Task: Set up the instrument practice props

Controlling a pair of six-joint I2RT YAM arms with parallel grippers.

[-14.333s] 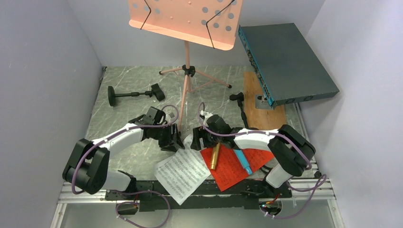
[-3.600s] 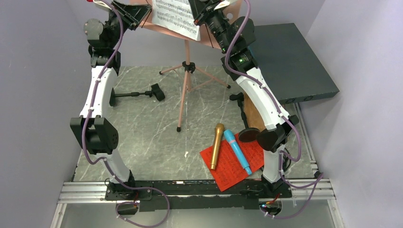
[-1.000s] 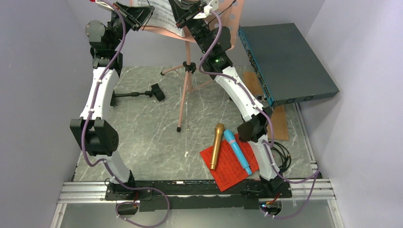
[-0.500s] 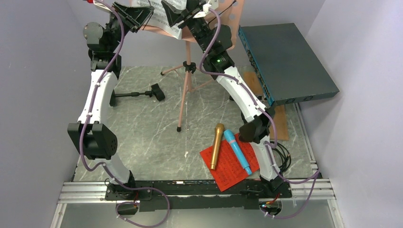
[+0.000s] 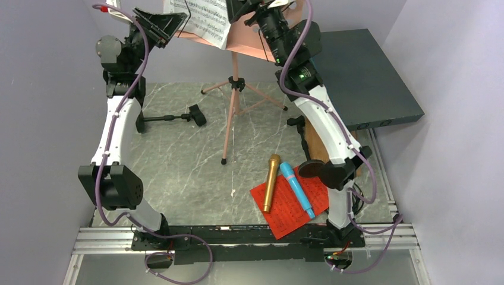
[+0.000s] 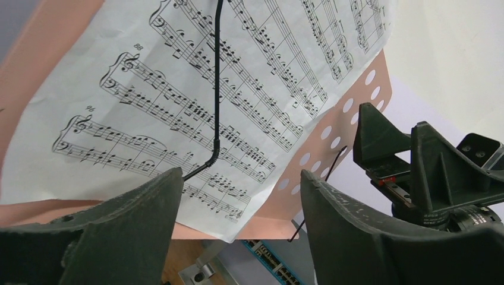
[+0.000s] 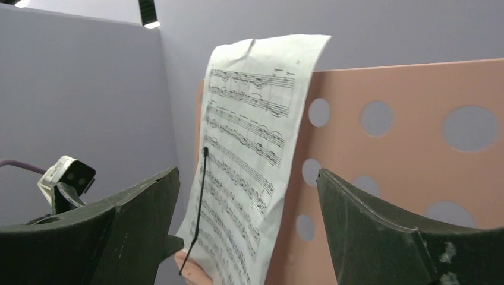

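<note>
The table (image 5: 178,166) was grey, marble-patterned stone, walled in by plain lavender panels, with a large dark-teal box (image 5: 368,77) lying at the far right. On the surface lay a red sheet-music page (image 5: 285,211) near the front edge, with the gold microphone (image 5: 270,181) and the blue microphone (image 5: 297,190) resting side by side across it. One black round-based pole (image 5: 166,119) lay on its side at the far left. The pink music desk (image 5: 246,46) stood on its tripod legs at the back, with the white sheet-music page (image 6: 178,89) resting against its face under a thin black wire arm (image 6: 218,89). Both arms reached up to the desk. The left gripper (image 6: 241,175) had its jaws spread wide, gripping nothing, with the page visible beyond the gap. The right gripper (image 7: 246,172) was likewise wide open and empty, facing the page's edge.
</note>
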